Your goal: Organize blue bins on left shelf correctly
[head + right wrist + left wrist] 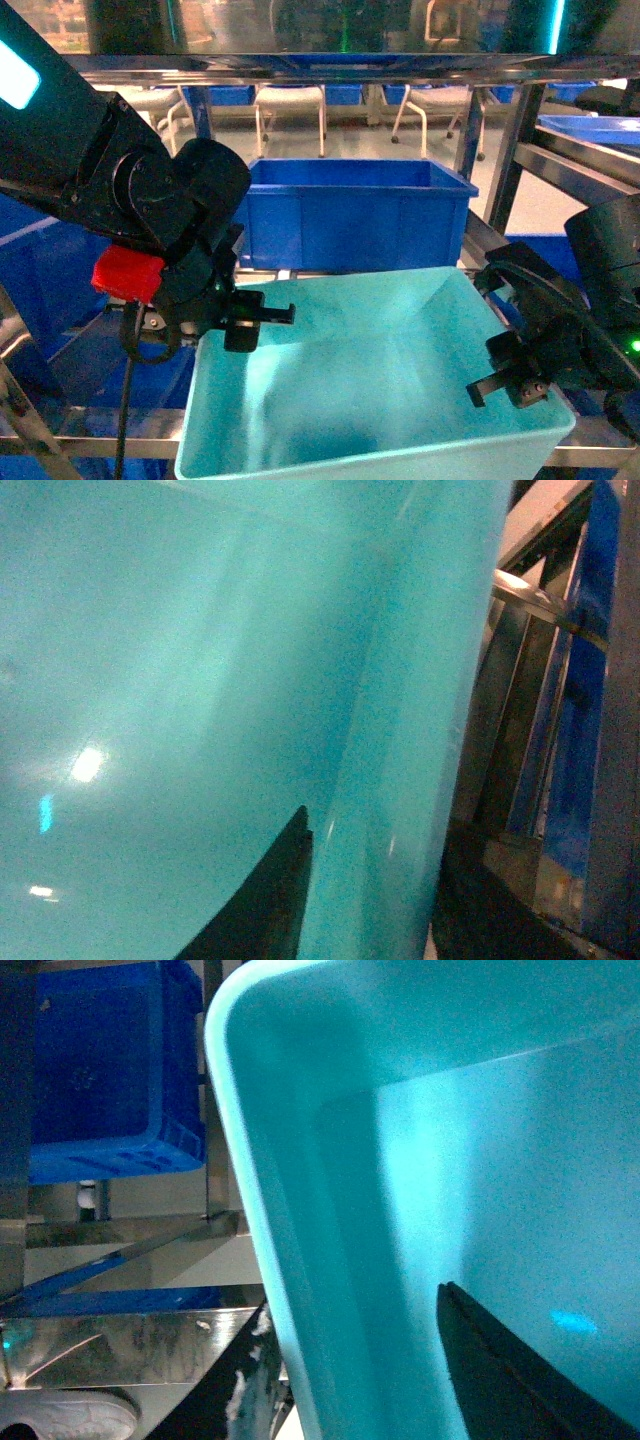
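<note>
The blue bin [370,370], a light turquoise tub with nothing in it, fills the lower middle of the head view, over the left shelf's steel rails [90,445]. My left gripper [250,322] is partly open around its left wall. In the left wrist view that wall [330,1260] runs between the jaws of the left gripper [350,1385], one finger [500,1375] inside the tub. My right gripper [505,385] is partly open around the right wall. In the right wrist view that wall [400,730] passes through the right gripper [375,905], with a dark finger [265,905] inside.
A larger dark blue crate [350,210] stands just behind the tub on the same tier, also seen as a blue crate [110,1070] in the left wrist view. A steel post [515,150] rises at the right, with another blue tray [595,130] beyond it. A steel shelf beam [350,65] crosses overhead.
</note>
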{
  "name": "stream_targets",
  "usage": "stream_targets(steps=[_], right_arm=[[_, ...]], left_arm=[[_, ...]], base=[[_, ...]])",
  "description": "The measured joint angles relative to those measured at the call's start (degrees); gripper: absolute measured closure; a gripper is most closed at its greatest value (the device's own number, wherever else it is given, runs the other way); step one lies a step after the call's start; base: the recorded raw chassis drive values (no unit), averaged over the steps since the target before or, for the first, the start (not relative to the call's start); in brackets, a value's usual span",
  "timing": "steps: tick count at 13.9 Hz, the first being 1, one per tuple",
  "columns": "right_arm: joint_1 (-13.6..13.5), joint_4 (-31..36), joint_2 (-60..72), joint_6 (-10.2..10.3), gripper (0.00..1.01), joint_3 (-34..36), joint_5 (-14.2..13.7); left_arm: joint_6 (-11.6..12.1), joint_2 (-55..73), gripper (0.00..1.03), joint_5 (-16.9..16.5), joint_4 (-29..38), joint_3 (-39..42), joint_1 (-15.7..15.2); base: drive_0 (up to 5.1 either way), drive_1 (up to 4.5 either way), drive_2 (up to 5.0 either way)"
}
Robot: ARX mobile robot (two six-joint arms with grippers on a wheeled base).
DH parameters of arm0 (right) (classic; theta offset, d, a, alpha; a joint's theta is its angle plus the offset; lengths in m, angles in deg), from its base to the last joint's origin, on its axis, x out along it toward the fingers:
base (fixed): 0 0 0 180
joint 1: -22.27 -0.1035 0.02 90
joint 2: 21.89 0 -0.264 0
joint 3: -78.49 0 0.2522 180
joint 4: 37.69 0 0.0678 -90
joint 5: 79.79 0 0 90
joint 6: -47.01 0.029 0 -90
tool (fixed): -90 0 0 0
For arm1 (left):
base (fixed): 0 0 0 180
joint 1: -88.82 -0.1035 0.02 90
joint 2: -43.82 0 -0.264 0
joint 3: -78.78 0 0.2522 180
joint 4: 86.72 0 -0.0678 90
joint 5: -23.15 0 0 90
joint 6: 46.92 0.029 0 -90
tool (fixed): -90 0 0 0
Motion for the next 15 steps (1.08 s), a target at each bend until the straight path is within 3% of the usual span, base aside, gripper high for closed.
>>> stream_targets(steps=[1,2,3,7,8,15], right_arm=[[-0.61,0.09,0.0,-1.51,0.4,0.0,0.2],[-0.61,0.15,0.0,-1.7,0.21,0.0,0.22],[-0.61,0.15,0.0,-1.73,0.05,0.0,0.22],[-0.59,0.48,0.0,-1.73,0.03,0.0,0.28],[-0.39,1.64,0.0,-1.51,0.03,0.04,0.98],[-0.33,0.44,-0.02,-1.05,0.03,0.04,1.95]], left_arm=[[0.17,0.0,0.27,-0.26,0.0,-0.02,0.15],[0.26,0.0,0.09,-0.33,0.0,-0.02,0.26],[0.57,0.0,0.05,-0.33,0.0,-0.02,0.35],[0.94,0.0,0.05,-0.31,0.0,-0.02,0.35],[1.46,-0.04,0.05,0.9,3.1,0.66,0.39],[2.14,-0.31,0.05,0.87,1.55,1.14,0.42]], base=[[0.0,0.0,0.0],[0.0,0.0,0.0],[0.0,0.0,0.0],[0.0,0.0,0.0],[0.0,0.0,0.0],[0.0,0.0,0.0]])
